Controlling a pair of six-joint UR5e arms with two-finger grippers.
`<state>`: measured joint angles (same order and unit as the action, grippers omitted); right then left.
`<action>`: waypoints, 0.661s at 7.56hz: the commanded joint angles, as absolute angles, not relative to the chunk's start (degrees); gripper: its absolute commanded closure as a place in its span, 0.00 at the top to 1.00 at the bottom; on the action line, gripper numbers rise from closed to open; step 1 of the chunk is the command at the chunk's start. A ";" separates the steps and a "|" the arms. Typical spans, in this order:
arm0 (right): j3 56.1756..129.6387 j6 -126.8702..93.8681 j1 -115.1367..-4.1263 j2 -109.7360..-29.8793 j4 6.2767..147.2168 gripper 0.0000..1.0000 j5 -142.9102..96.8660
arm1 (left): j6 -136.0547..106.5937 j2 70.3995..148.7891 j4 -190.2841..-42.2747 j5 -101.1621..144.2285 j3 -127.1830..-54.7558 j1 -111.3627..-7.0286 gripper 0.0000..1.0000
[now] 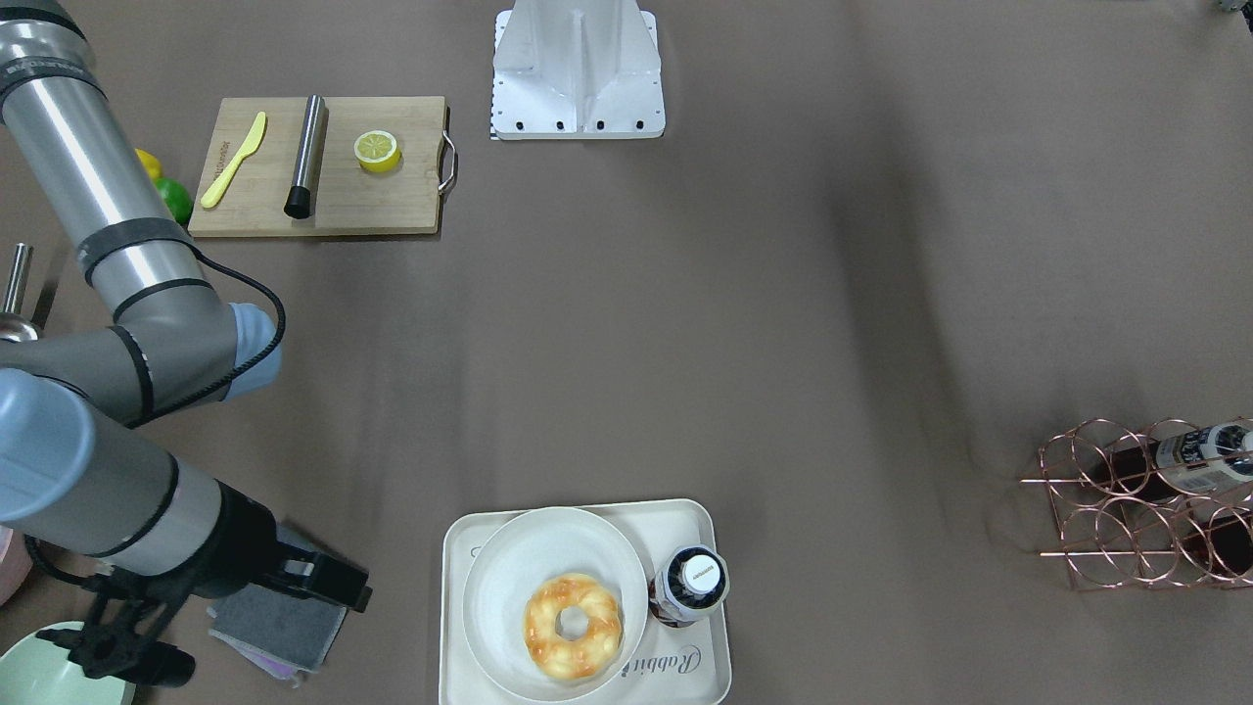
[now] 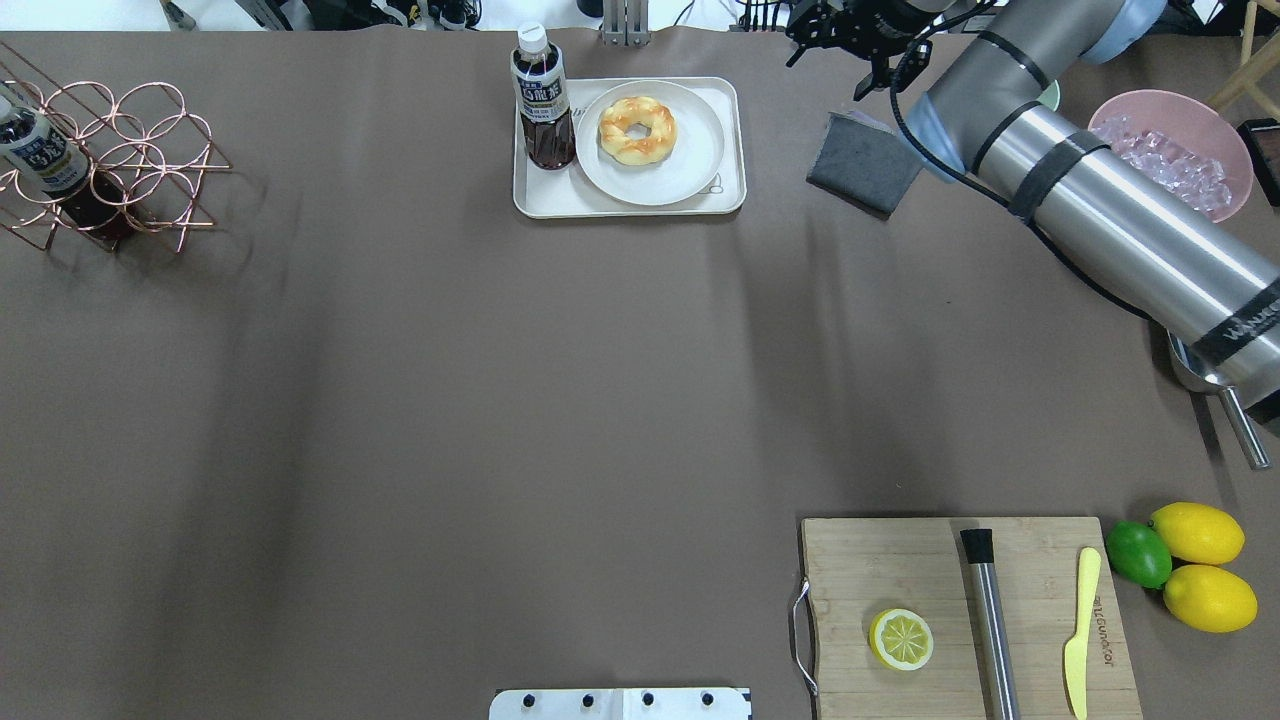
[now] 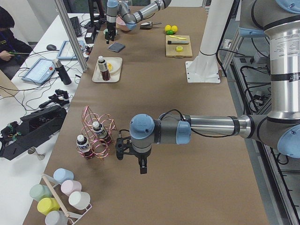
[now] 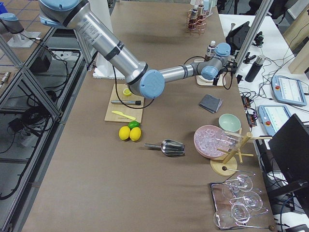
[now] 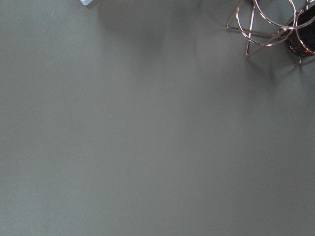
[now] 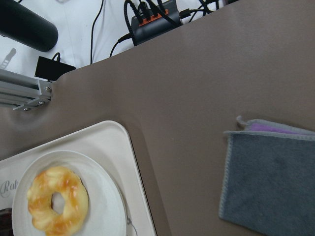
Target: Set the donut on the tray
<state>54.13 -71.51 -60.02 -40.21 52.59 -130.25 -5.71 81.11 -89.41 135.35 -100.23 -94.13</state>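
Observation:
The donut (image 2: 637, 130) is a twisted golden ring with orange-brown patches. It lies on a round off-white plate (image 2: 690, 170), and the plate sits on the cream tray (image 2: 727, 195) at the table's far edge. It also shows in the front view (image 1: 574, 627) and the right wrist view (image 6: 56, 199). My right gripper (image 2: 828, 68) hovers to the right of the tray, above a grey cloth, and its fingers look spread and empty. My left gripper (image 3: 140, 165) shows only in the left side view, pointing down near the wire rack. I cannot tell its state.
A dark drink bottle (image 2: 541, 100) stands on the tray beside the plate. A grey cloth (image 2: 862, 160) lies right of the tray. There is also a copper wire rack (image 2: 110, 160), a cutting board (image 2: 890, 570) with a halved lemon, and a pink bowl of ice (image 2: 1175, 150).

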 commanded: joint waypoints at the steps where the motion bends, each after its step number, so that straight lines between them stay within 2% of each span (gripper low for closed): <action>1: 73.57 -68.75 -64.41 -48.93 68.04 1.00 -135.60 | -5.71 80.95 -89.30 135.44 -100.37 -94.13 0.98; 3: 87.91 -62.44 -66.08 -56.38 79.67 1.00 -135.62 | -5.63 80.86 -89.38 135.44 -99.93 -94.13 0.98; 5: 103.47 -53.31 -68.54 -69.98 87.33 1.00 -135.96 | -5.62 79.81 -89.47 135.44 -100.19 -94.39 0.98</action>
